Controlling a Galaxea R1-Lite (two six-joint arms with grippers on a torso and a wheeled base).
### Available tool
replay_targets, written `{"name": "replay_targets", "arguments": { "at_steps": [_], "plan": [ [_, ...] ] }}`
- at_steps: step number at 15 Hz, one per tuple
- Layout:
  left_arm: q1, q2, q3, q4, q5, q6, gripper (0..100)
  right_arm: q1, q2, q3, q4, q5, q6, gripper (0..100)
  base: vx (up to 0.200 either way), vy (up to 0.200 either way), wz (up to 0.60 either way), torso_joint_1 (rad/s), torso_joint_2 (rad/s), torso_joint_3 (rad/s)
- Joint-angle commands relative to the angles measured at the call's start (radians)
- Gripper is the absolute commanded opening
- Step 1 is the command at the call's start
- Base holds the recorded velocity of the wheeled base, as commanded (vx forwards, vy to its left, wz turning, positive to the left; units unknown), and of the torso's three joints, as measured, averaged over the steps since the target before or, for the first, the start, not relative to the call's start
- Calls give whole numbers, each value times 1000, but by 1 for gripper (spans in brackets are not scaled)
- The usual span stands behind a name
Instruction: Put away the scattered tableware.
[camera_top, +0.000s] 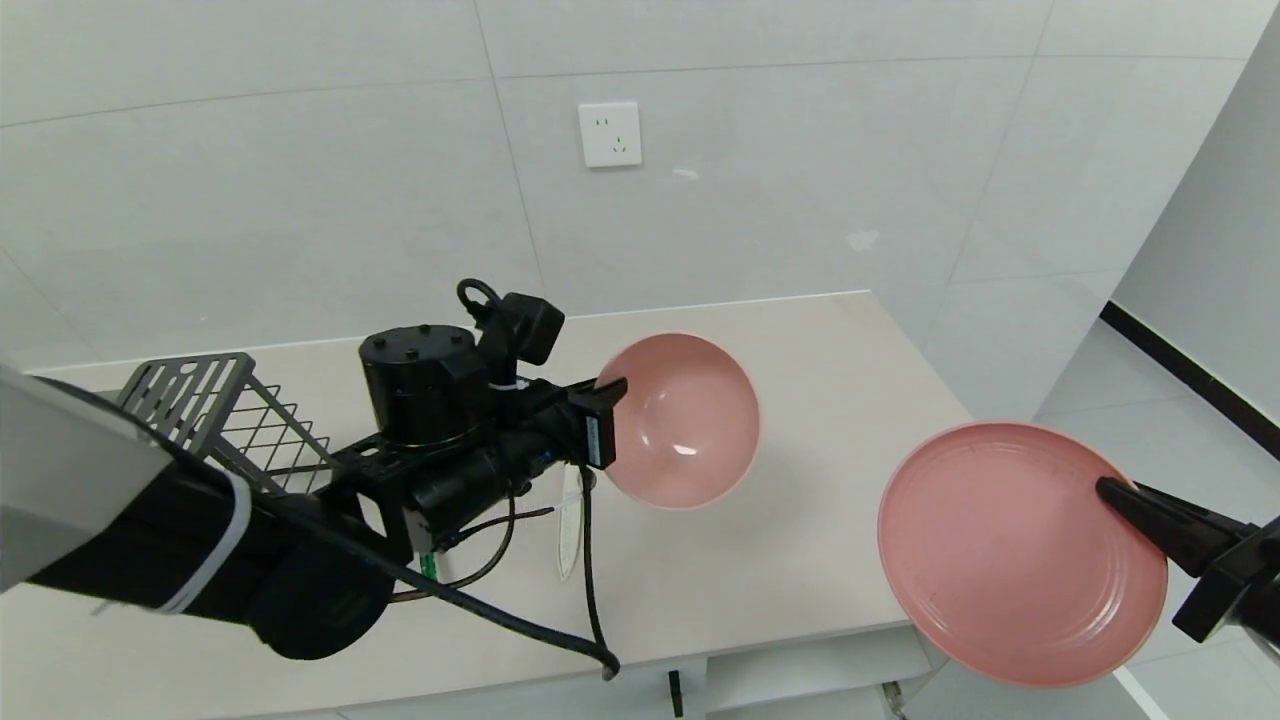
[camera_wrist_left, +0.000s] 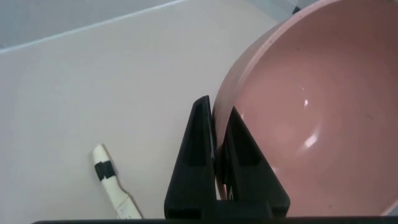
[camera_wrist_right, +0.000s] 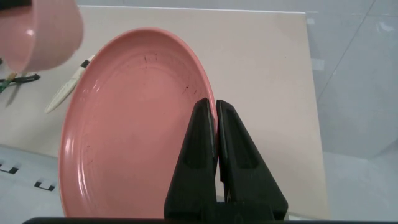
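Observation:
A pink bowl (camera_top: 685, 420) hangs above the middle of the beige table (camera_top: 830, 400), tilted, its rim pinched by my left gripper (camera_top: 612, 392), which is shut on it. In the left wrist view the two fingers clamp the bowl (camera_wrist_left: 311, 118) at its rim, gripper (camera_wrist_left: 216, 115). A pink plate (camera_top: 1010, 550) hangs off the table's right front corner, held at its rim by my right gripper (camera_top: 1108, 492), shut on it. The right wrist view shows the plate (camera_wrist_right: 130, 124) clamped by the gripper (camera_wrist_right: 216, 106) and the bowl (camera_wrist_right: 46, 31) farther off.
A black wire dish rack (camera_top: 225, 410) stands at the table's left. A white utensil (camera_top: 568, 535) lies on the table under the left arm, seen as utensil (camera_wrist_left: 112, 183) and utensil (camera_wrist_right: 68, 87). A green-handled item (camera_wrist_right: 15, 81) lies beside it. The wall stands close behind.

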Motion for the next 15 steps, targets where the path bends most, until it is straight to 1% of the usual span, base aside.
{"name": "replay_targets", "arguments": {
  "at_steps": [1,5,6,7,8,9,10,11,12,13,14,15],
  "plan": [
    [2,-101,65,-27,-1,4,0,0,-9,0,4,1,0,0,0,0,0,0,0,0],
    [2,-214,157,-34,-1,9,0,0,-26,0,16,-1,1,0,0,0,0,0,0,0],
    [4,-264,198,-30,2,-2,0,0,-27,0,16,-1,6,0,0,0,0,0,0,0],
    [4,-314,262,-34,-11,-77,0,0,-29,0,16,-1,9,0,0,0,0,0,0,0],
    [4,-339,315,-51,-18,-105,0,0,-37,0,21,-1,9,0,0,0,0,0,0,0],
    [4,-354,362,-80,-24,-108,0,0,-41,0,27,-1,9,0,0,0,0,0,0,0],
    [2,-371,423,-130,-27,-111,0,0,-47,0,25,-1,7,0,0,0,0,0,0,0],
    [1,-382,451,-148,-26,-105,0,0,-55,0,24,-1,9,0,0,0,0,0,0,0],
    [-2,-400,483,-182,-24,-91,0,0,-64,0,19,-1,9,0,0,0,0,0,0,0],
    [-2,-425,502,-192,-26,-89,0,0,-67,0,16,-1,9,0,0,0,0,0,0,0],
    [-2,-429,509,-194,-27,-100,0,0,-69,-2,16,-2,9,0,0,0,0,0,0,0],
    [-1,-432,517,-191,-12,-109,0,0,-66,-2,16,-4,10,0,0,0,0,0,0,0]
  ]
}}
